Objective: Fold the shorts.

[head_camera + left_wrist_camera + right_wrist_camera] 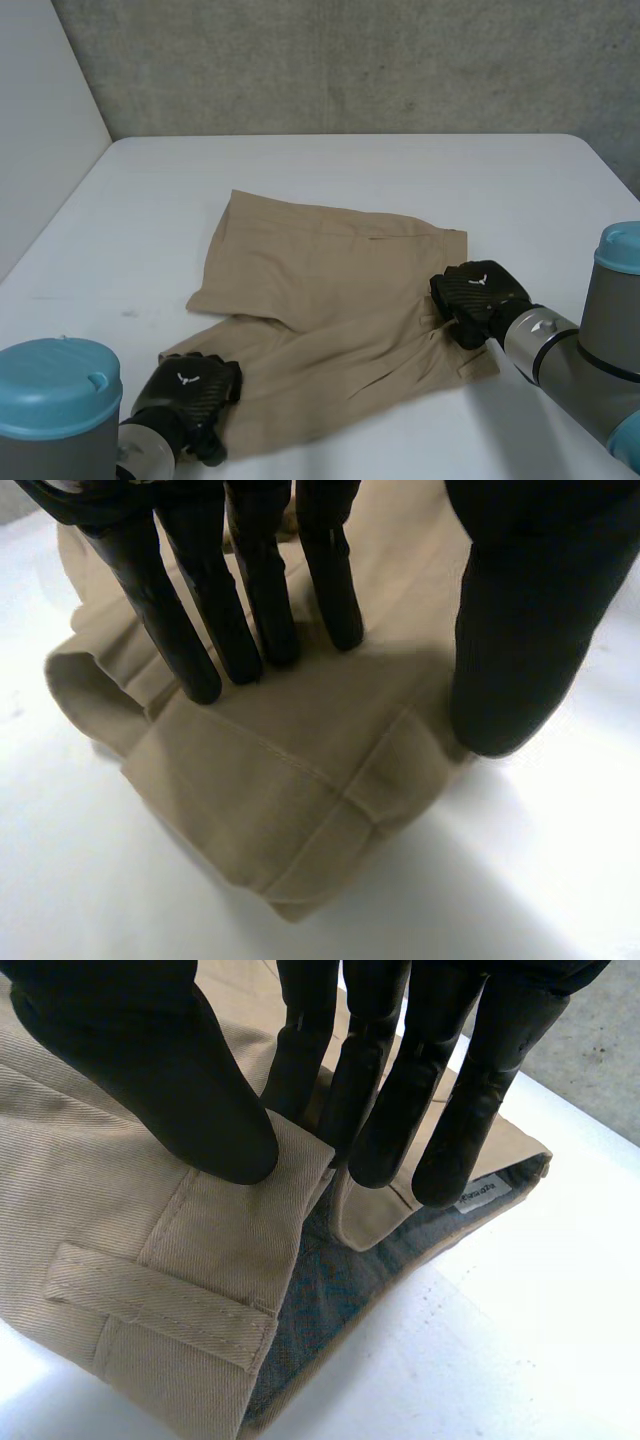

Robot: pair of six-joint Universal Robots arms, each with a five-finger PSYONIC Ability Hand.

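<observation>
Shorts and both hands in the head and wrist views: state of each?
shorts: spread out on the table, not yet folded, waistband gaping at the right hand's end.
left hand: open, straight fingers pressing on the near leg's hem.
right hand: shut on shorts, waistband edge pinched between the thumb and fingers.

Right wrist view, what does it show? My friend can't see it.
The robot's black right hand pinches the waistband of the tan cloth shorts between its thumb and fingers. A tan belt loop and the grey inner lining show near its fingertips, over a white table.
</observation>
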